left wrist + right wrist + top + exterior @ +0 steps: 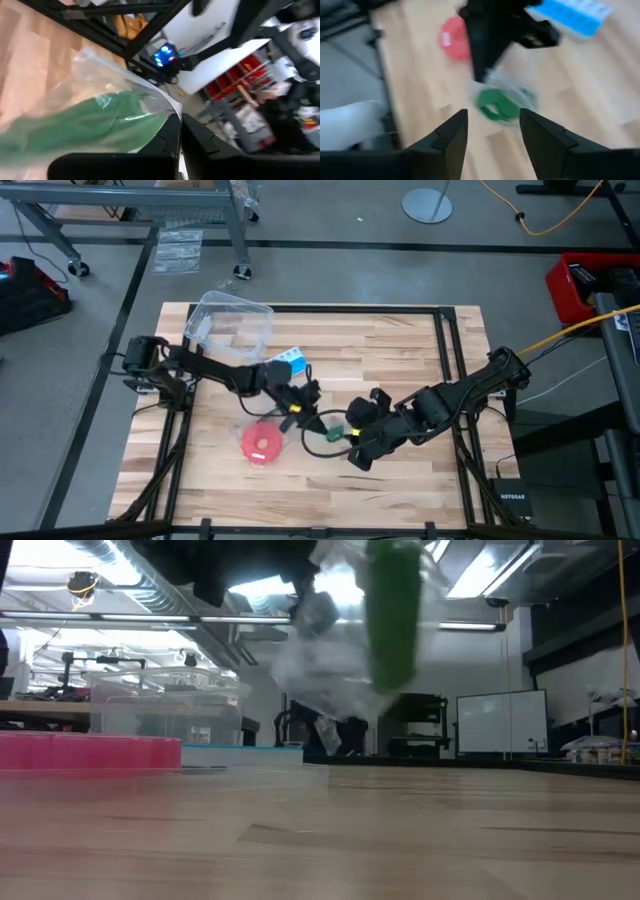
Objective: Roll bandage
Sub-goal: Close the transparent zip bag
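Note:
The dark green bandage (85, 125) sits inside a clear plastic bag (95, 65). My left gripper (179, 127) is shut on that bag above the middle of the table (312, 420). In the low view the bag and the green bandage (392, 610) hang well above the tabletop. My right gripper (492, 125) is open and empty. It points at the bagged bandage (497, 105) from the table's right side (352, 440), its fingers short of it. My left gripper pinches the clear bag's edge (167, 112) between its two shut fingers, coming from the side. The bag hangs below the fingers with the green bandage inside, lifted clear of the table.
A red round disc (262, 443) lies on the wood just left of the grippers. A blue-and-white pill box (290, 361) lies behind it, and a clear plastic tub (230, 320) stands at the far left. Bare wood lies near the front edge.

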`<state>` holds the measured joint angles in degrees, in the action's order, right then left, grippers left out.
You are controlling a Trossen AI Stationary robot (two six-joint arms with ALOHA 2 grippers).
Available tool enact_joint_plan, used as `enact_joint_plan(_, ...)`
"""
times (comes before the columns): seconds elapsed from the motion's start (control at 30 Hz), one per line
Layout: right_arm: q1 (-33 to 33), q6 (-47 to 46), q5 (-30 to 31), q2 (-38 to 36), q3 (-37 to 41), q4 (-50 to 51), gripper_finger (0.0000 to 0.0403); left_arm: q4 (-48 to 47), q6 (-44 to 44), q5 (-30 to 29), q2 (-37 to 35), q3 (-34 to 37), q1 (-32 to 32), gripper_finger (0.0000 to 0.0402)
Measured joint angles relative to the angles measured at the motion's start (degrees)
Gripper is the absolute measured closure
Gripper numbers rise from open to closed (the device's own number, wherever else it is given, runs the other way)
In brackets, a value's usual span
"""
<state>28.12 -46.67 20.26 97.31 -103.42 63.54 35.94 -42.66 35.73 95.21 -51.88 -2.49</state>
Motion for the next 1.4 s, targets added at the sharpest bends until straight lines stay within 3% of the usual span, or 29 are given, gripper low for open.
enact_joint_plan(0.13, -0.5, 0.6, 5.4, 1.2, 0.0, 5.8, 0.0220, -2.2, -1.4, 4.3, -1.9, 0.0, 2.6, 0.0401)
enact_joint_plan(0.27, -2.4, 2.2, 6.1, 3.6, 0.0, 9.1, 0.0220, -2.9, -1.9, 6.2, -2.6, 0.0, 3.8, 0.0401)
enact_joint_plan(0.5, -6.1, 13.8, 5.5, 7.4, 0.0, 9.5, 0.0220, -2.8, -1.9, 8.0, -2.7, 0.0, 4.4, 0.0401)
enact_joint_plan(0.77, -9.0, 16.9, -2.5, 8.1, 0.0, 9.3, 0.0220, -2.8, -1.9, 9.5, -2.7, 0.0, 4.7, 0.0401)
enact_joint_plan(1.03, -9.0, 18.9, -14.7, 8.1, 0.0, 10.1, 0.0220, -3.8, -1.6, 9.6, -2.7, 0.0, 5.3, 0.0401)
enact_joint_plan(1.4, -9.1, 18.9, -14.8, 8.1, 0.0, 9.2, 0.0220, -11.7, 3.7, 9.6, -2.6, 0.0, 4.1, 0.0401)
